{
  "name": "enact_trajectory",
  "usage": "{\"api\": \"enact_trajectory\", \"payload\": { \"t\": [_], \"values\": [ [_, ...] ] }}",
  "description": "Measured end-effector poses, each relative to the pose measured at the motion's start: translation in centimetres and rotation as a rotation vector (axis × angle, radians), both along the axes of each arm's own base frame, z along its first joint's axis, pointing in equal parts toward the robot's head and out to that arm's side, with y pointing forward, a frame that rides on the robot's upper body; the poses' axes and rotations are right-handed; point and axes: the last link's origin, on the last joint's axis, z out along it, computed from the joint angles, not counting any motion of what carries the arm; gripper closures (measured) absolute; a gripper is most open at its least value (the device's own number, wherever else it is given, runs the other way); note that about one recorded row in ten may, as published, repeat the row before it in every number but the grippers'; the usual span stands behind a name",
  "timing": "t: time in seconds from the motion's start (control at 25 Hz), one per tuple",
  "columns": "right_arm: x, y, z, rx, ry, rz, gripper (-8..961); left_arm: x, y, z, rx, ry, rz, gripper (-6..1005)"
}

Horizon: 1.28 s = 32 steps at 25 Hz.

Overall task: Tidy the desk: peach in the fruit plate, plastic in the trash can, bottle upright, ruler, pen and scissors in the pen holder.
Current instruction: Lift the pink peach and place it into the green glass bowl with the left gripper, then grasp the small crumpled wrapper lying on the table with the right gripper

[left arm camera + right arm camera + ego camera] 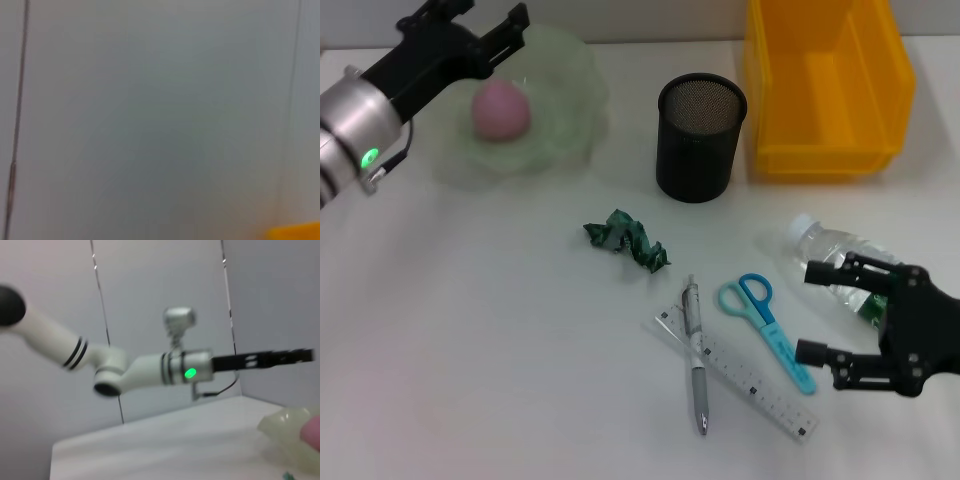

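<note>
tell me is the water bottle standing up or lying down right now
Lying down. The bottle rests on its side on the desk, cap toward the pen holder, with the right gripper beside it, fingers spread.

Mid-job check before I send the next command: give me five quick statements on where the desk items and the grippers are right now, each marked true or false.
1. The peach lies in the fruit plate. True.
2. The bottle stands upright. False: it lies on its side by the right gripper.
3. The pen lies across the ruler. True.
4. The scissors are inside the pen holder. False: they lie on the desk, between the ruler and the bottle.
5. The left gripper holds the plastic. False: the gripper is open above the plate's far edge; the plastic lies on the desk.
</note>
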Motion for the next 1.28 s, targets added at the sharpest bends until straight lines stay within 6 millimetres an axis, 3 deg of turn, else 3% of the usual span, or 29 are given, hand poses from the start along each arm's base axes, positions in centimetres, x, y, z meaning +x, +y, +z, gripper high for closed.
{"api": "enact_trajectory", "payload": {
  "t": [0.08,0.12,0.16,0.24,0.28,0.32,0.36,0.48,0.6,0.76,0.88,1.28],
  "values": [
    [-0.3,0.3,0.9,-0.002,0.034,-0.025,113,0.0,0.0,0.0,0.0,0.0,0.0,397],
    [-0.5,0.5,1.6,-0.001,0.049,-0.041,113,-0.5,-1.0,0.3,-0.005,-0.031,-0.018,349],
    [-0.6,0.7,2.3,-0.005,0.062,-0.059,113,-1.4,-6.3,0.6,-0.039,-0.086,-0.183,301],
    [-1.1,1.2,4.4,-0.006,0.067,-0.092,113,-1.8,-8.0,0.5,-0.054,-0.083,-0.228,235],
    [-1.7,1.9,6.4,-0.01,0.05,-0.124,113,-2.1,-9.6,0.3,-0.079,-0.065,-0.271,201],
    [-1.7,1.9,6.4,-0.01,0.05,-0.124,113,-2.5,-10.9,0.1,-0.108,-0.048,-0.302,168],
    [-2.8,2.8,8.2,-0.028,0.012,-0.169,113,-2.8,-12.3,0.0,-0.148,-0.02,-0.34,135],
    [-4.3,3.8,9.6,-0.059,-0.052,-0.214,113,-3.6,-15.6,-0.6,-0.308,0.035,-0.422,135],
    [-6.9,5.7,10.5,-0.108,-0.19,-0.278,114,-4.0,-17.0,-0.8,-0.42,0.026,-0.43,135],
    [-10.8,9.0,9.1,-0.173,-0.386,-0.387,114,-4.4,-17.0,-1.7,-0.549,0.023,-0.365,135],
    [-14.6,11.3,6.4,-0.239,-0.532,-0.406,114,-4.3,-16.8,-2.4,-0.587,0.041,-0.354,135],
    [-18.5,13.8,0.8,-0.22,-0.734,-0.409,115,-4.5,-15.8,-2.7,-0.593,0.115,-0.324,136]
  ]
}}
